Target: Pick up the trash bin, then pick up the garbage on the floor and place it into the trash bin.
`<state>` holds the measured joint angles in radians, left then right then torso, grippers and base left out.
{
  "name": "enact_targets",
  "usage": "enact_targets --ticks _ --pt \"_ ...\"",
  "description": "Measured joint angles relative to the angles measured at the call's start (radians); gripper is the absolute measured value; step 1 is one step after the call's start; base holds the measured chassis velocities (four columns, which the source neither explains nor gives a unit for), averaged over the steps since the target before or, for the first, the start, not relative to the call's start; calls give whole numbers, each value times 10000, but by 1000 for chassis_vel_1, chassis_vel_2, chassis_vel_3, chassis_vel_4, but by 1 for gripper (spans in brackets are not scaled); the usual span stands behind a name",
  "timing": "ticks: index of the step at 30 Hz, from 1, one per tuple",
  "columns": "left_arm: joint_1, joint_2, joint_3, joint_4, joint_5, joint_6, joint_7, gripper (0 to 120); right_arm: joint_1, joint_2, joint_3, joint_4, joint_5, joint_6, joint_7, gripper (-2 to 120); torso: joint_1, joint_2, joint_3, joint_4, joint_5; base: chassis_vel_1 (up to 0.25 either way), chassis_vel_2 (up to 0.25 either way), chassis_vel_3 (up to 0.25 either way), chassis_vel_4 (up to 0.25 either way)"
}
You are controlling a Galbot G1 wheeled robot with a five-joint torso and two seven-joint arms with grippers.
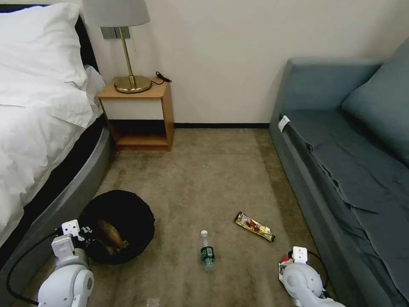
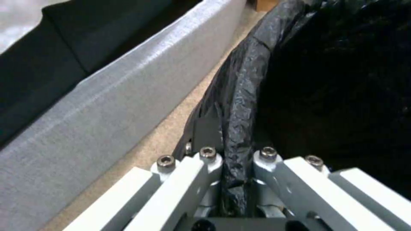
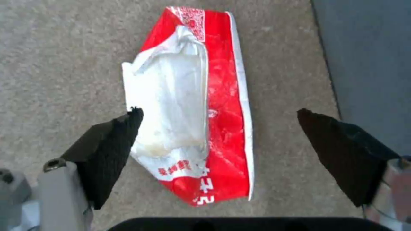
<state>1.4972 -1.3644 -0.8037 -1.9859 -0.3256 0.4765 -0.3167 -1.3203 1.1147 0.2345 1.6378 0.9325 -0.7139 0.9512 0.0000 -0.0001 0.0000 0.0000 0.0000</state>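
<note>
a tan carpet [image 1: 204, 170] is seen across the floor, met by a plain cream wall [image 1: 221, 55] with a dark baseboard [image 1: 221, 125]. a bed [image 1: 38, 111] with white linen is set beside a wooden nightstand [image 1: 138, 115], on which a brass lamp [image 1: 125, 51] stands. a grey-blue sofa [image 1: 349, 145] is placed opposite.

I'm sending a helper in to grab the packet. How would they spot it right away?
Start at the grey sofa on the right and look at the carpet along its front edge, nearest the robot. The packet lies flat there, under the open right pincer. Unlike the bottle and dark wrapper, it is red and white.
</note>
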Motion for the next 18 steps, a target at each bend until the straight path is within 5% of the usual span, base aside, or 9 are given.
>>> enact_targets --ticks 5,18 --pt "13 3 -29 -4 -12 0 -4 3 11 139 -38 -101 -28 37 -75 87 0 0 0 0 -1 0 0 0 0" --pt "2 2 -74 33 -27 0 -15 3 16 708 -163 -871 -706 365 -584 39 0 1 0 0 0 0 0 0 0"
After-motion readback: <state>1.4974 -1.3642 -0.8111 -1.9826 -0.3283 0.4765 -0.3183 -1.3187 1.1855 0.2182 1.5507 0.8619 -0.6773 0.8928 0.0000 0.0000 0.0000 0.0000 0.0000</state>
